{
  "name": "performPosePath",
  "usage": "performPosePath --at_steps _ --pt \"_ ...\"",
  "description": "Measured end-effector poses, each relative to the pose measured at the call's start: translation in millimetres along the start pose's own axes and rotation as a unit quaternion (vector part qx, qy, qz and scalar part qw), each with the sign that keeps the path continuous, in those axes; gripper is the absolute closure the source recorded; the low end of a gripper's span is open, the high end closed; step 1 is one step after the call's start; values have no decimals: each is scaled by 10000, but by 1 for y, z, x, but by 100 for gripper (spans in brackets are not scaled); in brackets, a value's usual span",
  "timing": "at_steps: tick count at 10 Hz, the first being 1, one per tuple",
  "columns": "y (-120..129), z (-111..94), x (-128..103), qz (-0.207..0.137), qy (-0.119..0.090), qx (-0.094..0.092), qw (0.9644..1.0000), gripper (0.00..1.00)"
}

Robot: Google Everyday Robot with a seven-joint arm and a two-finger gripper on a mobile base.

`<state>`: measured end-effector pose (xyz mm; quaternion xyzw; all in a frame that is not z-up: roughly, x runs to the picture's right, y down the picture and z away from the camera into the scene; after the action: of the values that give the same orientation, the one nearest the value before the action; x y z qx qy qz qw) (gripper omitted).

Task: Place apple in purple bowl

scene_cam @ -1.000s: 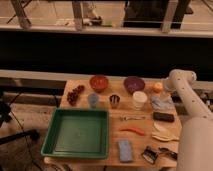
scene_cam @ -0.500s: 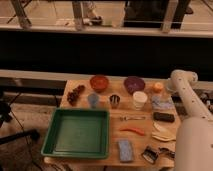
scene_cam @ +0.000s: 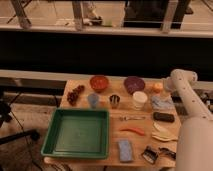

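The apple [scene_cam: 158, 87], small, round and orange-yellow, sits on the wooden table at the far right, just right of the purple bowl [scene_cam: 134, 84]. The bowl is dark, shallow and looks empty. My arm rises along the right edge and bends left at the top. My gripper [scene_cam: 165, 86] is right beside the apple, on its right.
In the far row are an orange bowl [scene_cam: 99, 82] and dark grapes [scene_cam: 75, 94]. In front stand a blue cup [scene_cam: 93, 100], a metal cup [scene_cam: 114, 101] and a white cup [scene_cam: 139, 100]. A green tray [scene_cam: 55, 142] fills the near left. A red pepper [scene_cam: 132, 131], a blue sponge [scene_cam: 125, 150] and a blue cloth [scene_cam: 161, 102] lie nearby.
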<state>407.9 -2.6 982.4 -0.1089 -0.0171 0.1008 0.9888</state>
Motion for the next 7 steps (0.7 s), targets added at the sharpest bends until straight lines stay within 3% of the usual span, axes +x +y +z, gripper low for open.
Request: performPosePath --at_steps 3,7 --pt "-10 0 -10 -132 -103 230 9996 20" --pt "-30 18 -13 -339 -80 594 9976 20"
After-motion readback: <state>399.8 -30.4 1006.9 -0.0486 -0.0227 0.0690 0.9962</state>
